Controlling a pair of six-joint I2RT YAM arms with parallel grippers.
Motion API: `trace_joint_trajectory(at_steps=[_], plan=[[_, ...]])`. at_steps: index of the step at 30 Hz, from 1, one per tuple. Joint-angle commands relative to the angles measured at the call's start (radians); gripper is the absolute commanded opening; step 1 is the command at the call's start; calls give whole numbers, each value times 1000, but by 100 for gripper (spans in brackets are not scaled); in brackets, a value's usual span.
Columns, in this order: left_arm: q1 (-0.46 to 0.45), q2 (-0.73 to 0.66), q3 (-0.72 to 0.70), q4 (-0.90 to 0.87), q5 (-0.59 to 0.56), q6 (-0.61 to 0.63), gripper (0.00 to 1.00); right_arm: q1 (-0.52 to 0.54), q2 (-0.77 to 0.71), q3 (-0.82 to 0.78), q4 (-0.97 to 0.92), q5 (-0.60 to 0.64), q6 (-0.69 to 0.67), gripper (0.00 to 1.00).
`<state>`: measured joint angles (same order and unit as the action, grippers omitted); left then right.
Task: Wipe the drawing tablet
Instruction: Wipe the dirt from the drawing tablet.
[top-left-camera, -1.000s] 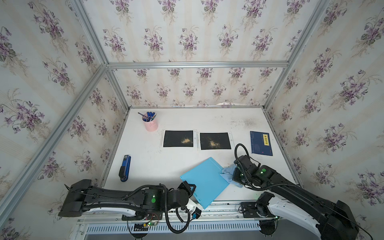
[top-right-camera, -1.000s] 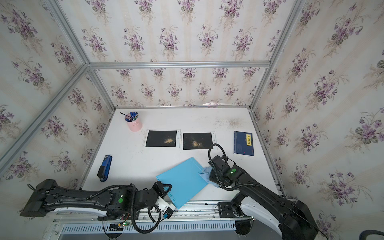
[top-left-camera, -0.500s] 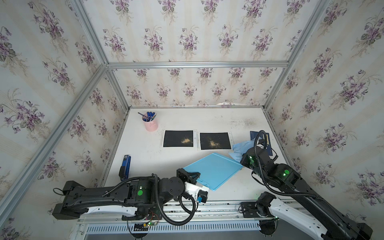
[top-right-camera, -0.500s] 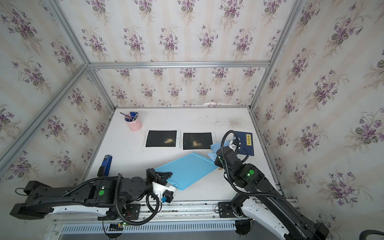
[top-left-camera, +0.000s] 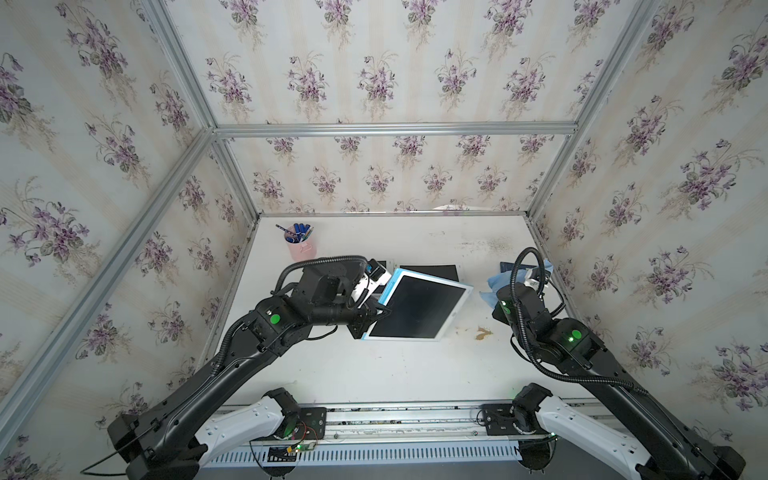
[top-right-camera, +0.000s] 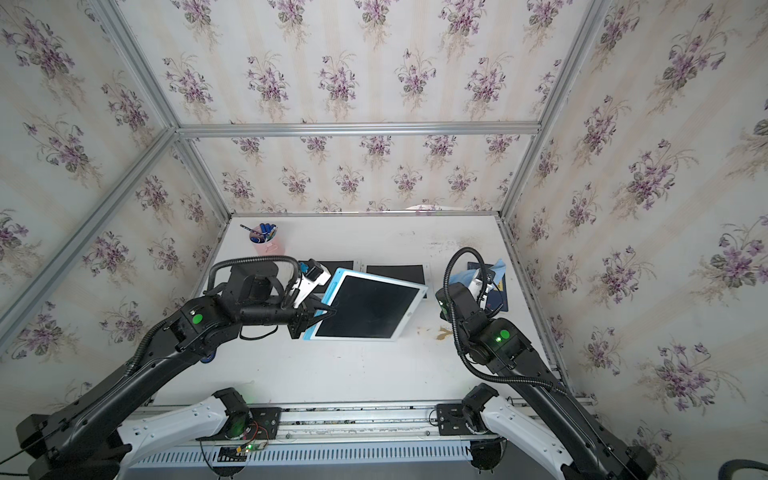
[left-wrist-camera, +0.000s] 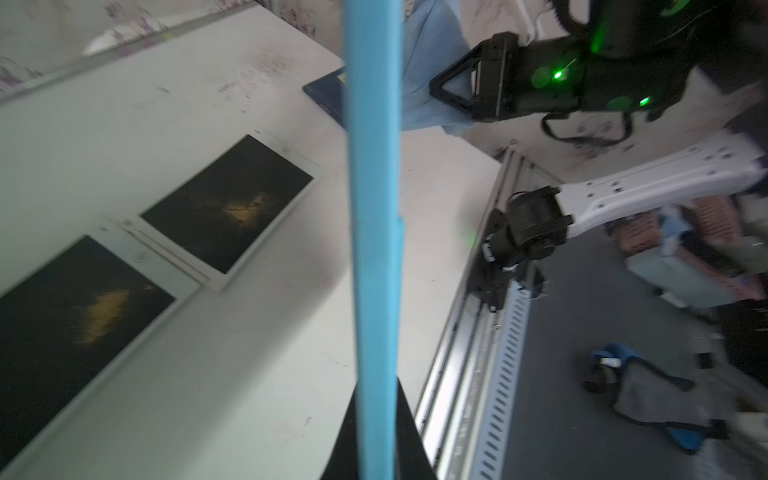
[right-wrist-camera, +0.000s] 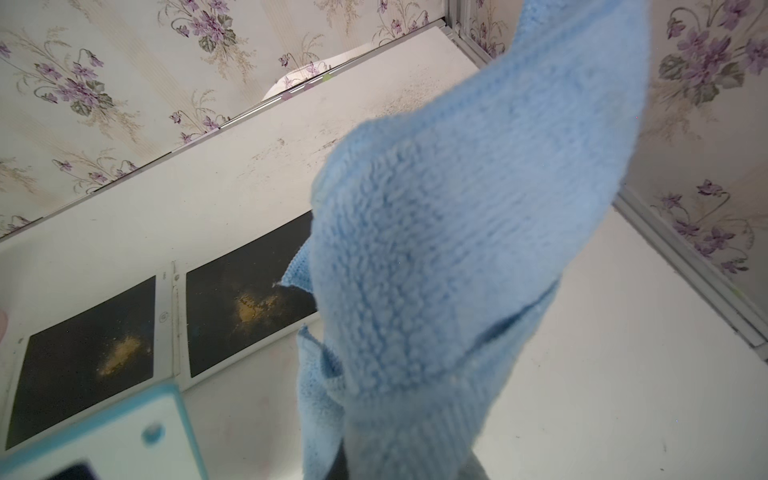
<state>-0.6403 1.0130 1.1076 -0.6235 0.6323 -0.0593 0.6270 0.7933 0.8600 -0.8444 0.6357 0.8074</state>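
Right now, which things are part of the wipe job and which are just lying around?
In use: tablet, held tilted by left gripper; cloth, in right gripper.
Lying about: pen cup; booklet; dusty pads, lying flat, untouched; brown stain.

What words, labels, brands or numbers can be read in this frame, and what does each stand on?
No text can be read anywhere.
Dark blue booklet: yellowish cover mark, too blurred to read.
Drawing tablet, lifted: small round mark on its white bezel, no lettering legible.
Two flat-lying tablets: round bezel symbol, no words.
Blue cloth: no tag shows.
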Motion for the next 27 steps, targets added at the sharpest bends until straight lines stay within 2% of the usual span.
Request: trace_joint_trajectory(at_steps=[1, 4, 10, 14, 17, 20, 24, 27], plan=[[92, -3, -83, 322, 469, -313, 0, -8, -1, -14, 1, 4, -46, 0], [117, -20, -186, 559, 530, -492, 0, -8, 4, -21, 41, -57, -89, 0], [191, -41, -335, 650, 494, -622, 0, -9, 1, -42, 93, -145, -124, 0], [254, -48, -387, 496, 415, -601, 0, -9, -4, -42, 81, -162, -131, 0], [262, -55, -390, 347, 348, -517, 0, -9, -19, -54, 121, -232, -157, 0], [269, -53, -402, 274, 314, -478, 0, -9, -17, -69, 164, -287, -168, 0], [276, -50, -435, 260, 304, -471, 0, -8, 22, -121, 307, -507, -249, 0], [281, -41, -444, 208, 270, -438, 0, -8, 67, -164, 406, -650, -258, 0]])
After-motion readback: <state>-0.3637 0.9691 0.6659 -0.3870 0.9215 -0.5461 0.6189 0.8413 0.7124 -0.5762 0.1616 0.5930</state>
